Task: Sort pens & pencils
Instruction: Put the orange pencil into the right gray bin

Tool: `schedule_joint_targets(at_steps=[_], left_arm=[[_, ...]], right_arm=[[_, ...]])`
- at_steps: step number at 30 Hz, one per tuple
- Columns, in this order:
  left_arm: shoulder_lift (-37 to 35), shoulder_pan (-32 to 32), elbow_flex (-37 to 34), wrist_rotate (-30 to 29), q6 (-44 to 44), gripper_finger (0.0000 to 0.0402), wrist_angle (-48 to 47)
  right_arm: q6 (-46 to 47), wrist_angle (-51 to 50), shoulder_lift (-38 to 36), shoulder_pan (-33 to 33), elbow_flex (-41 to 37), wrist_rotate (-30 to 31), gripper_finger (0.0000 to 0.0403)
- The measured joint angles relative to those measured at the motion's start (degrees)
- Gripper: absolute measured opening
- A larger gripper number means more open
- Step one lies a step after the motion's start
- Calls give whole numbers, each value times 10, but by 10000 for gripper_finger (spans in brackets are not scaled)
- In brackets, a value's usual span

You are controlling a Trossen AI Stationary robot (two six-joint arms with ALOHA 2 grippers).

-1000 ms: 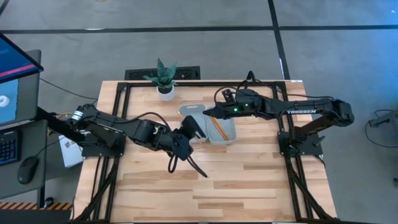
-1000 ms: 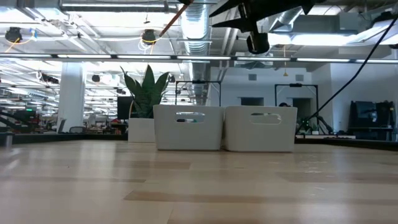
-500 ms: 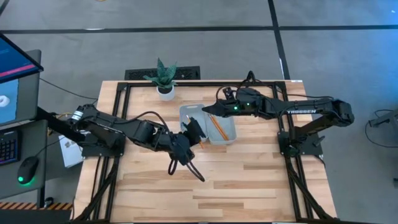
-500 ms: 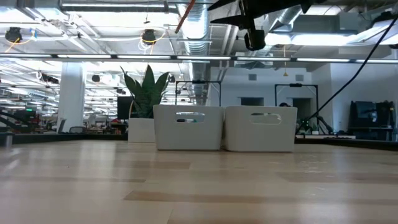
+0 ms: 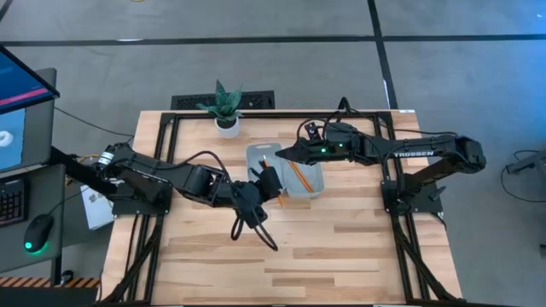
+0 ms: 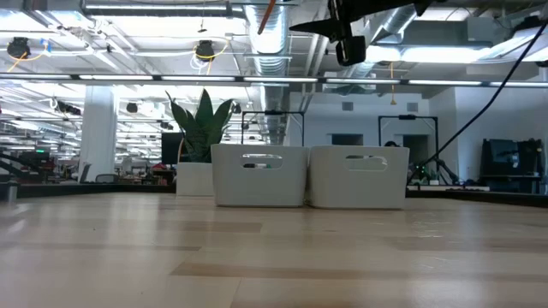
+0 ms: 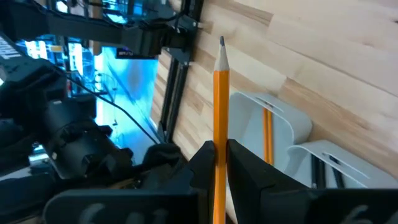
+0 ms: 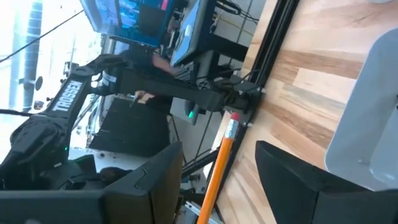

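Pale wooden worktop (image 5: 324, 239) carries two white plastic bins (image 5: 286, 173); left gripper (image 5: 266, 177) pinches a thin orange pencil (image 7: 220, 118) in its jaws, probably to drop it with the pencils in the right bin; right gripper (image 5: 286, 154) hovers above, jaws spread; only the left wrist view shows black pens (image 7: 323, 171) binned.

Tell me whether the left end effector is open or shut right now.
Shut. In the left wrist view, the left end effector has both fingers pressed against an orange pencil, gripping it.

Two bins (image 5: 287, 173) (pencils (image 5: 299, 176): three)
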Motion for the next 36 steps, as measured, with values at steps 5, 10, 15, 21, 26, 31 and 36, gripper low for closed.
schedule_joint_targets(at_steps=[5,10,15,21,26,31,36], left_arm=[[1,1,0,6,21,20,5],[1,7,0,21,49,20,12],[1,19,0,35,90,20,35],[2,37,0,43,107,20,39],[2,44,0,53,118,20,48],[2,49,0,76,120,20,67],[2,55,0,76,135,20,74]], right_arm=[[24,-2,0,-1,0,1,225],[26,2,0,6,0,15,221],[26,2,0,7,0,16,212],[33,2,0,11,0,15,194],[32,2,0,11,0,15,172],[31,2,0,11,0,14,151],[31,2,0,11,0,13,137]])
